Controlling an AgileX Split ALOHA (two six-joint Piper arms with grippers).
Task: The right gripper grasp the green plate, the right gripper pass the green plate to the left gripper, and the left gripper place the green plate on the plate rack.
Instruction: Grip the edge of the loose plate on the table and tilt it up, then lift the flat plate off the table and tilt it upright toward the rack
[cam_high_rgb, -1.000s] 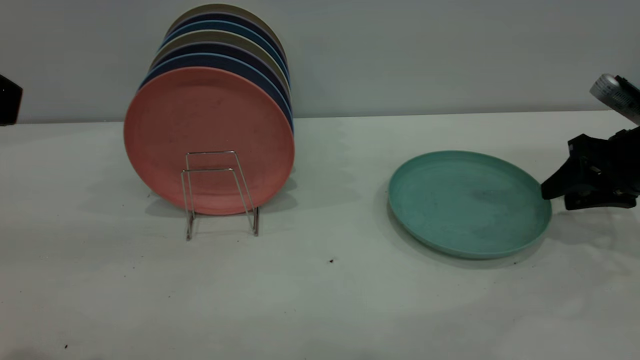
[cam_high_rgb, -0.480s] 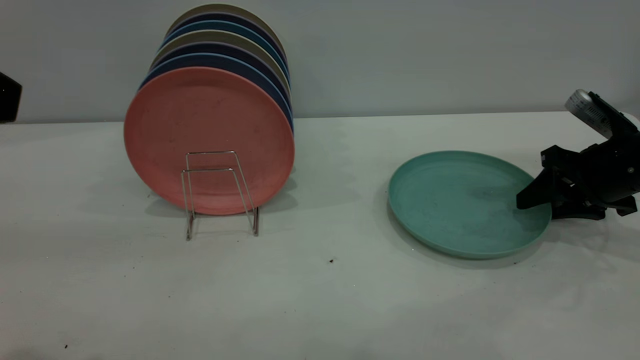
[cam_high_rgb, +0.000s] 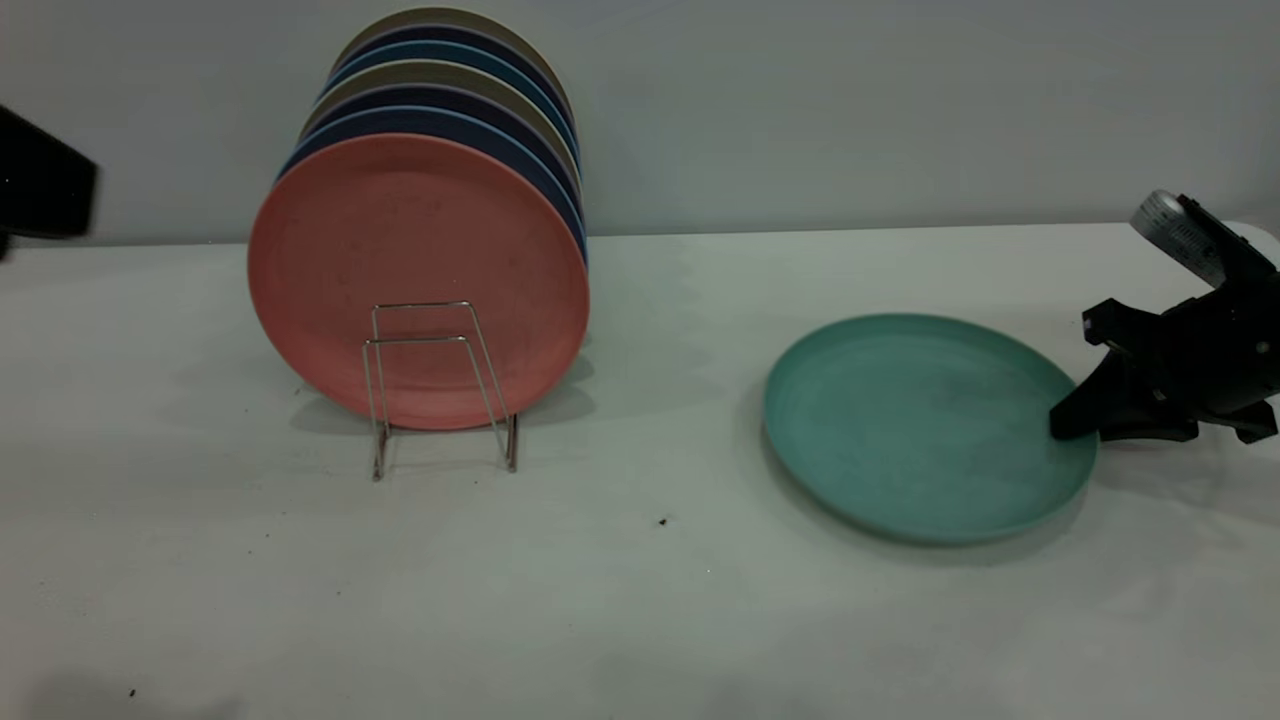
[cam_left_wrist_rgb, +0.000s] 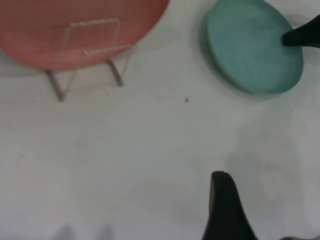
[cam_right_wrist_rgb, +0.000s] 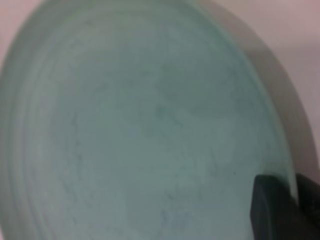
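Observation:
The green plate (cam_high_rgb: 920, 425) lies on the table at the right, its right side raised a little. It also shows in the left wrist view (cam_left_wrist_rgb: 250, 45) and fills the right wrist view (cam_right_wrist_rgb: 140, 125). My right gripper (cam_high_rgb: 1065, 425) is shut on the plate's right rim, one jaw above the rim and one below it (cam_right_wrist_rgb: 292, 200). The plate rack (cam_high_rgb: 440, 385) stands at the left, its front loops bare. My left gripper (cam_high_rgb: 40, 190) hangs at the far left edge, well above the table and away from the plate. One of its fingers (cam_left_wrist_rgb: 225, 210) shows, with a wide gap beside it.
A salmon-pink plate (cam_high_rgb: 400, 260) stands upright in the rack, with several dark blue, teal and olive plates (cam_high_rgb: 450, 90) behind it. White table (cam_high_rgb: 640, 600) with small dark specks. Grey wall behind.
My right gripper has slid onto the plate's right rim and closed. The plate has tipped and shifted slightly left. The left arm has moved further into view.

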